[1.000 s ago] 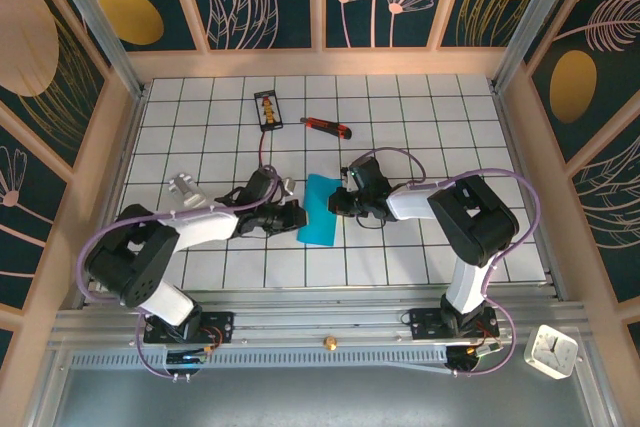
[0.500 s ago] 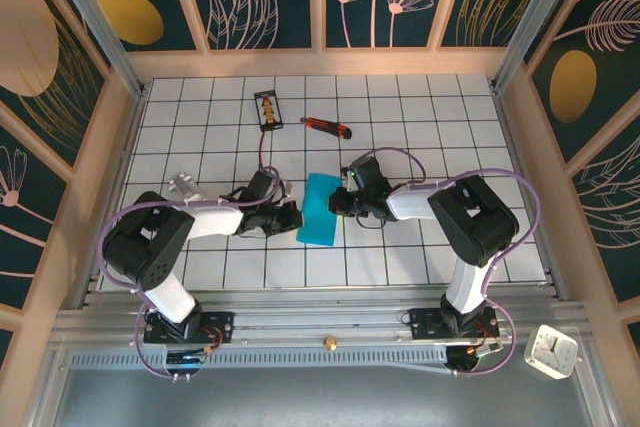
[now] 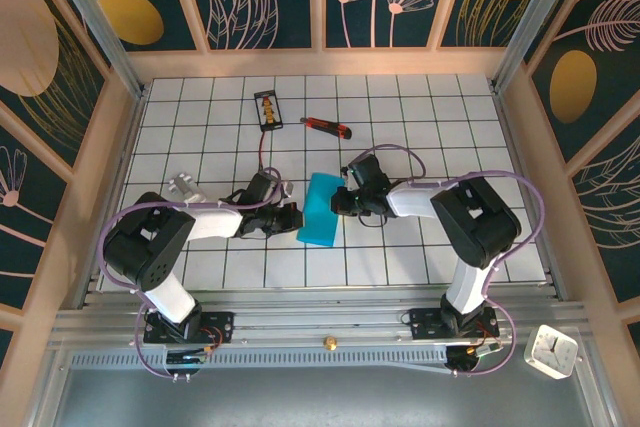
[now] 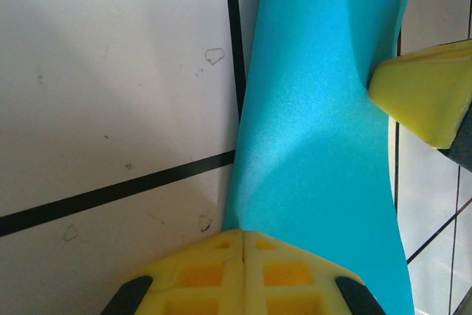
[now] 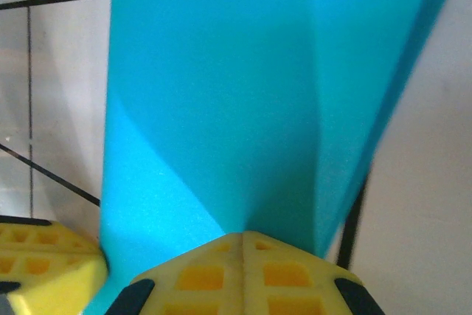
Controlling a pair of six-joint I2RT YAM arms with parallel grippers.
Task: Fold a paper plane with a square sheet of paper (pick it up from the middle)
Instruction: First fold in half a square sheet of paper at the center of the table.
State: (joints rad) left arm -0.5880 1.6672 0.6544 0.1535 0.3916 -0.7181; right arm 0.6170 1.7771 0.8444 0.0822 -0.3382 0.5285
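- The thin cyan-blue paper sheet (image 3: 320, 209) lies mid-desk on the white grid-tiled desk (image 3: 430, 107). It is already folded into a narrow strip with its long axis running roughly 12 to 6 o'clock.
- My left hand (image 3: 291, 217) is at the sheet's 9 o'clock edge. In the left wrist view its yellow pads (image 4: 206, 274) are pressed together and the sheet (image 4: 317, 123) runs straight into the seam. I read that as pinching the paper.
- My right hand (image 3: 338, 202) is at the 3 o'clock edge, nearer the 12 o'clock end. Its pads (image 5: 284, 274) are also pressed together with the sheet (image 5: 221, 94) feeding into the seam, so it is pinching too.
- The sheet looks bowed between the two grips, with shaded creases and one layer poking out past the main panel. I judge this as mid-fold, with the plane not yet formed.
- Tear risk: the hands hold opposite edges of thin paper, so any pull apart could rip it.
- Slip risk: each grip bites only the very edge, so a twist could pop it loose and the fold would spring open.
- Collision risk: the hands are near each other, and a yellow finger of the other hand shows just beside the sheet in each wrist view.
- Skew risk: the grips are offset along the strip, so pressing down now could set a crooked crease.
- The red-and-black utility knife (image 3: 327, 128) at 12 o'clock is well apart and no concern.
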